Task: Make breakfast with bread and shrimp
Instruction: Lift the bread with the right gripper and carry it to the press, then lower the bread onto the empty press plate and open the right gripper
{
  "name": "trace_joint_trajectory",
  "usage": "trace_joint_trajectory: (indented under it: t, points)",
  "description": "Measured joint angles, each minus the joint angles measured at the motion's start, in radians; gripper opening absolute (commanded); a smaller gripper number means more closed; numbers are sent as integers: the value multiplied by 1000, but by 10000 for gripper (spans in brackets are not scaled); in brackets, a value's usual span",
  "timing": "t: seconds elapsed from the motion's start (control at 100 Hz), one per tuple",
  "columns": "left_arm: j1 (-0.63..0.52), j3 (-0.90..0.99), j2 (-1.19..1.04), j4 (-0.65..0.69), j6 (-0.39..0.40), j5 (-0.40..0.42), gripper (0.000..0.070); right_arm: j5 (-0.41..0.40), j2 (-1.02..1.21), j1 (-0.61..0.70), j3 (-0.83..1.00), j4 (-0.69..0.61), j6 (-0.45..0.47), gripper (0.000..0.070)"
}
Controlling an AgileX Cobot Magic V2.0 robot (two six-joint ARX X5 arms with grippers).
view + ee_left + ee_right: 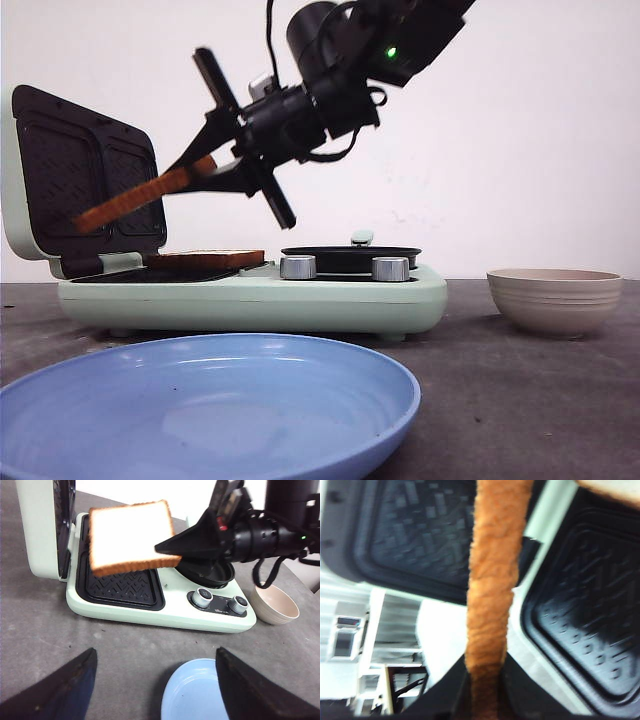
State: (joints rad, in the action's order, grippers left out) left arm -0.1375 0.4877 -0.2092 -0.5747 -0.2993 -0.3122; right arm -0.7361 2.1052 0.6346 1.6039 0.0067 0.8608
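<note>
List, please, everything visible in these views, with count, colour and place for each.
bread: two slices, white with orange-brown crust; one held in the air over the open plates, one lying on the lower plate
sandwich maker: one, pale green with black plates, lid open, table centre
pan: one, black, on the maker's right side
plate: one, blue, front
bowl: one, beige, right
table: one, dark grey
right gripper: black, shut on the held slice
left gripper: black, open, above the table
</note>
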Motion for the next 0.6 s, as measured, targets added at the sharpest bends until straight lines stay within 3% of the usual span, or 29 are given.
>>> trace_joint_trajectory:
  t: [0.41, 0.6]
  points:
    - [0, 0, 0, 2, 0, 3, 405, 80, 32, 28, 0, -28, -16, 0]
    - [0, 0, 0, 2, 0, 3, 405, 158, 34, 51, 6, -44, -32, 0]
